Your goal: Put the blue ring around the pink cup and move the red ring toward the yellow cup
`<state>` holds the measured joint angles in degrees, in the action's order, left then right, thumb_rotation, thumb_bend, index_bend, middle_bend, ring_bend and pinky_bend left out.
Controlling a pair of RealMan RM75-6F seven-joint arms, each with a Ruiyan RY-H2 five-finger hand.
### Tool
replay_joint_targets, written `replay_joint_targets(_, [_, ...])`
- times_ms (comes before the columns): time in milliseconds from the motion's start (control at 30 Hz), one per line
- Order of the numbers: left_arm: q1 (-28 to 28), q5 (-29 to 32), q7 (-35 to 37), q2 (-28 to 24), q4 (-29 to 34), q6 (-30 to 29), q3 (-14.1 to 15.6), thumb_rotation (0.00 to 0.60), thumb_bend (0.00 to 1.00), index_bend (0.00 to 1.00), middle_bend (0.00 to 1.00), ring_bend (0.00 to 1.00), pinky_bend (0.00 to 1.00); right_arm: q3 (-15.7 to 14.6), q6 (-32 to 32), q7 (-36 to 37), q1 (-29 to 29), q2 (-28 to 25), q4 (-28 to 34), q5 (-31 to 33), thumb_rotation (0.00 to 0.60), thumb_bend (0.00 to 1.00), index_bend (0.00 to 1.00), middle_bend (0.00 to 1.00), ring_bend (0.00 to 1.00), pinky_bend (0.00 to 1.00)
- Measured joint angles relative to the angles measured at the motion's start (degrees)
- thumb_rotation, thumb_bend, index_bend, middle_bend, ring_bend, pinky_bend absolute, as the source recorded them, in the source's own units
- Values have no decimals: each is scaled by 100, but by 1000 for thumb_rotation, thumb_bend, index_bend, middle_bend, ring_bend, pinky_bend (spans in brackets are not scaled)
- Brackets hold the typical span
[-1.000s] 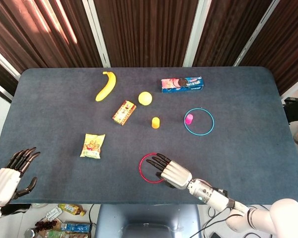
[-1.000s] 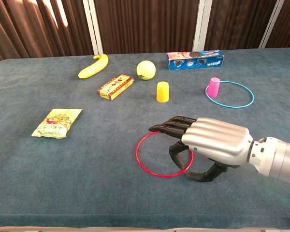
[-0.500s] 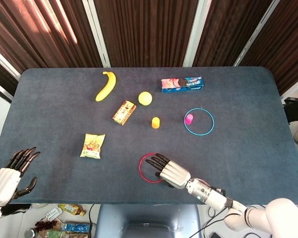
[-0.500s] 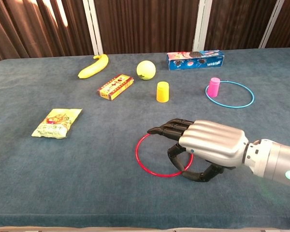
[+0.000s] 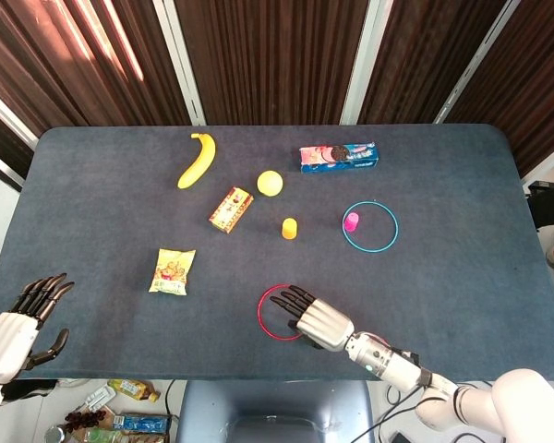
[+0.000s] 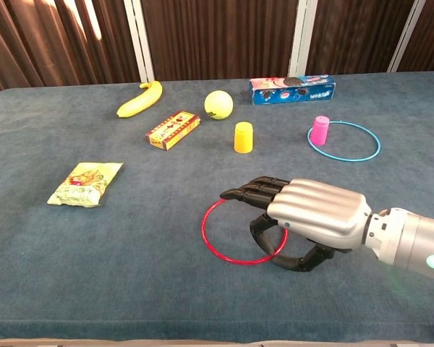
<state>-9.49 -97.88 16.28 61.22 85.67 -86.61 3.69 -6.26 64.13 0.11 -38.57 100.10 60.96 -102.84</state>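
Observation:
The red ring (image 5: 259,316) (image 6: 206,246) lies flat near the table's front edge. My right hand (image 5: 316,318) (image 6: 311,213) is over the ring's right side, fingers stretched across it and thumb low by its rim; the rim under the palm is hidden. The blue ring (image 5: 397,226) (image 6: 345,160) lies around the pink cup (image 5: 352,221) (image 6: 320,130), which stands upright near the ring's left rim. The yellow cup (image 5: 289,228) (image 6: 243,137) stands at mid-table, well beyond the red ring. My left hand (image 5: 18,328) hangs at the front left corner, holding nothing.
A banana (image 5: 198,159), a yellow ball (image 5: 270,183) and a blue biscuit box (image 5: 339,156) lie along the far side. A small orange box (image 5: 231,209) sits left of the yellow cup. A yellow snack packet (image 5: 173,271) lies at the left.
My right hand has come down slightly, and the red ring has barely moved. The left hand has barely moved.

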Motion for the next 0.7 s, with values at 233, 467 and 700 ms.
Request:
replay_joint_targets(233, [2, -4, 5, -3, 2, -7, 0, 600, 471, 87, 0, 0, 92, 10, -60, 2, -21, 23, -35, 58, 600, 453, 664, 91, 0, 0])
replay_joint_targets(467, [-1, 11, 7, 0, -4, 2, -7, 600, 471, 91, 0, 0, 92, -8, -102, -2, -35, 60, -75, 86, 600, 453, 659, 91, 0, 0])
replay_joint_targets(700, [-1, 15, 0, 0, 2, 7, -9, 600, 472, 90, 0, 0, 91, -24, -98, -1, -34, 51, -64, 98, 600, 453, 664, 91, 0, 0])
